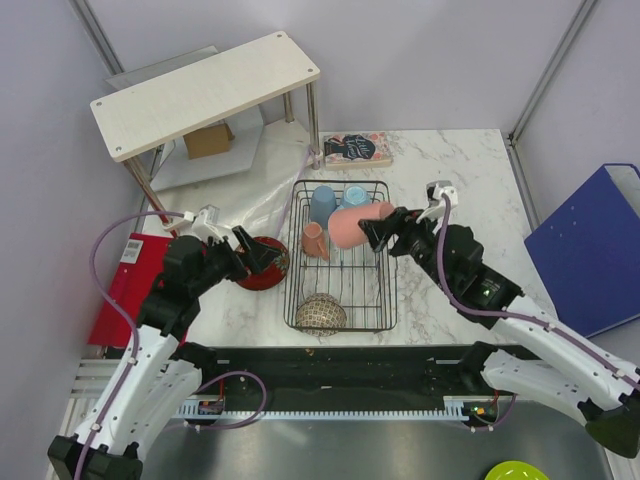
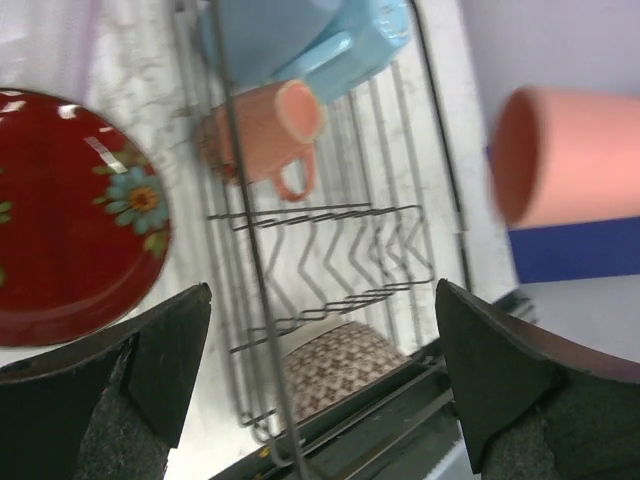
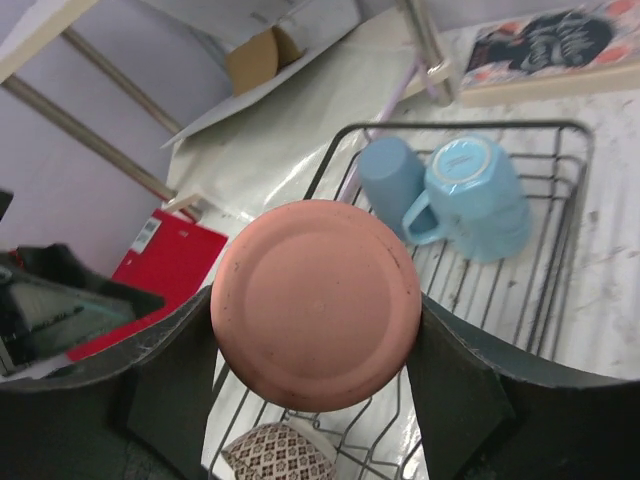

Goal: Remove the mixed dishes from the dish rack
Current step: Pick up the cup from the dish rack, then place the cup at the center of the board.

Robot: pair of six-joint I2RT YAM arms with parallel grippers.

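Note:
The black wire dish rack (image 1: 362, 288) stands mid-table. Inside it are two light blue mugs (image 1: 323, 205) (image 1: 356, 195) at the far end, a salmon-pink mug (image 1: 313, 240) upside down and the speckled bowl (image 1: 320, 313) at the near end. My right gripper (image 1: 385, 232) is shut on the salmon-pink tumbler (image 1: 352, 226) and holds it sideways above the rack; the right wrist view shows the tumbler's base (image 3: 315, 300) between the fingers. The dark red plate (image 1: 262, 280) lies on the table left of the rack. My left gripper (image 1: 258, 256) is open and empty above the plate (image 2: 70, 220).
A white wooden shelf (image 1: 205, 90) with a cardboard box (image 1: 208, 140) under it stands at the back left. A book (image 1: 357, 148) lies behind the rack. A red folder (image 1: 125, 285) is at the left and a blue binder (image 1: 590, 250) at the right.

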